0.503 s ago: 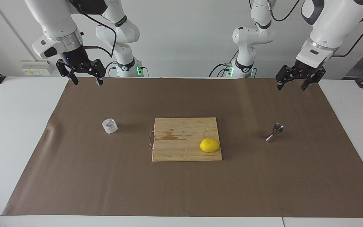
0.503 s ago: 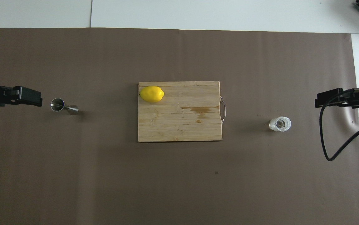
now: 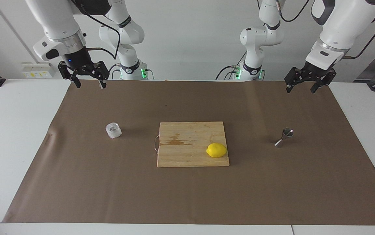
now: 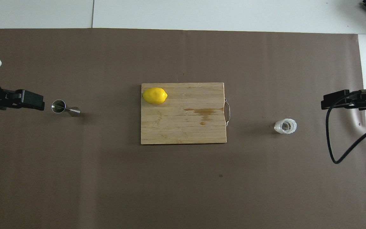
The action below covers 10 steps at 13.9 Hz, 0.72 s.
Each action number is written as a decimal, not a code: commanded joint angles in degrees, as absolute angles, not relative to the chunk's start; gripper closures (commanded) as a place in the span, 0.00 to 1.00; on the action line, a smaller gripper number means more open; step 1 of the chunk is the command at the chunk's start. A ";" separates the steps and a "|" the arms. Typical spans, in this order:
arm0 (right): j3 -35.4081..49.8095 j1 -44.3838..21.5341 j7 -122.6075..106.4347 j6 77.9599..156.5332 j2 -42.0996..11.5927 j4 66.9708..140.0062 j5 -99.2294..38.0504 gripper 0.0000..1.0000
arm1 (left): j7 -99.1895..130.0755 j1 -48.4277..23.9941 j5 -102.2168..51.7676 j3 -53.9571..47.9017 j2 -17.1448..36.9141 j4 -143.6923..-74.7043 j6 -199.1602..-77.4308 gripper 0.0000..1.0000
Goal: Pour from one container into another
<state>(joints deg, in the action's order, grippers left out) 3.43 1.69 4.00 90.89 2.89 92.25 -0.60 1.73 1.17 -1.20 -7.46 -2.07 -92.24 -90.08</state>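
Observation:
The small squat clear cup (image 3: 113, 130) (image 4: 285, 126) stands on the brown mat toward the right arm's end of the table. The steel hourglass jigger (image 3: 285, 136) (image 4: 62, 107) stands on the mat toward the left arm's end. My right gripper (image 3: 90, 86) (image 4: 339, 100) hangs open in the air over the mat's right end, well above the cup and apart from it. My left gripper (image 3: 300, 90) (image 4: 28, 99) hangs open likewise at the other end, high above the jigger and clear of it. Neither holds anything.
A wooden cutting board (image 3: 181, 153) (image 4: 183, 130) with a wire loop handle lies mid-mat. A yellow lemon (image 3: 216, 150) (image 4: 154, 95) sits on its corner toward the jigger. The brown mat (image 3: 187, 195) covers most of the white table.
The left gripper has shifted very slightly. The cup, jigger, lemon and right gripper have not moved.

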 commanded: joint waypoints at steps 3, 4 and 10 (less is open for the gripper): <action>3.87 2.29 5.01 89.74 2.55 91.23 -0.62 0.00 | 1.05 1.84 -1.05 -7.56 -3.52 -94.22 -90.26 0.00; 3.87 2.29 5.01 89.74 2.55 91.23 -0.62 0.00 | 1.05 2.37 -1.32 -7.47 -3.60 -94.65 -90.87 0.00; 3.87 2.29 5.01 89.74 2.55 91.23 -0.62 0.00 | 4.02 8.33 -5.26 -7.38 0.52 -96.58 -93.95 0.00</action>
